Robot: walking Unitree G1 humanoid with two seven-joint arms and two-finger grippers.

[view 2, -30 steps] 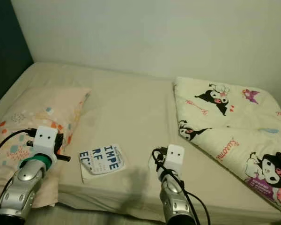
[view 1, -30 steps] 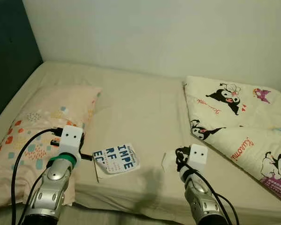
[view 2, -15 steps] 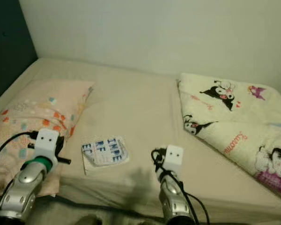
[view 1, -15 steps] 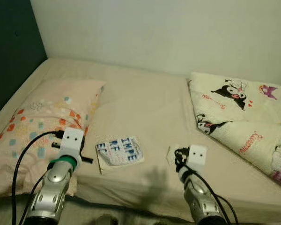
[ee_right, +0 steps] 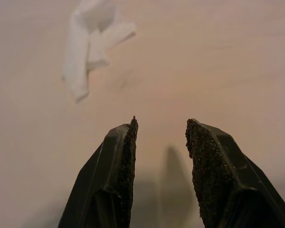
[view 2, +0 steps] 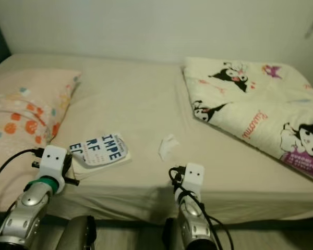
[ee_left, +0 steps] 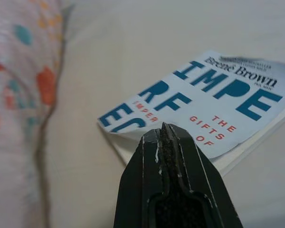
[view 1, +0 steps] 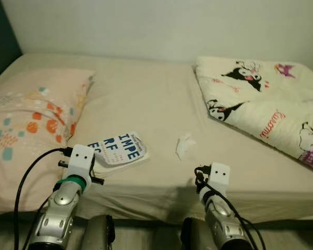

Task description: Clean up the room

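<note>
Stands lower and turned than half a second ago: whole view shifted, so camera motion, not the things. Shows the bed [view 1: 141,94] front edge now, plus the robot's own legs [view 1: 97,234] below it.

Nothing on the bed displaced, judging by relations: book [view 1: 117,150] flat near the front edge, just beside the pillow [view 1: 26,109]; tissue [view 1: 184,146] crumpled on the bare sheet between book and blanket [view 1: 261,109], touching neither.

Changed for the arms, though. Right gripper [ee_right: 160,126], over the tissue half a second ago, now back at the bed's edge with the tissue ahead and clearly apart; fingers spread, nothing between them. Left gripper [ee_left: 163,130] pressed together, empty, tip pointing at the book's near corner without visibly touching (the cover curls up slightly there).

Means, for the tidying: no item picked up yet, both loose things lying where they were. Looks like a repositioning before a grab, not progress on the grab itself. Tissue the likelier first target, with spread fingers already aimed its way; needs a reach forward and down, closing on the raised folds and not on the sheet. Book harder: flat, thin, wants fingers opened first.
</note>
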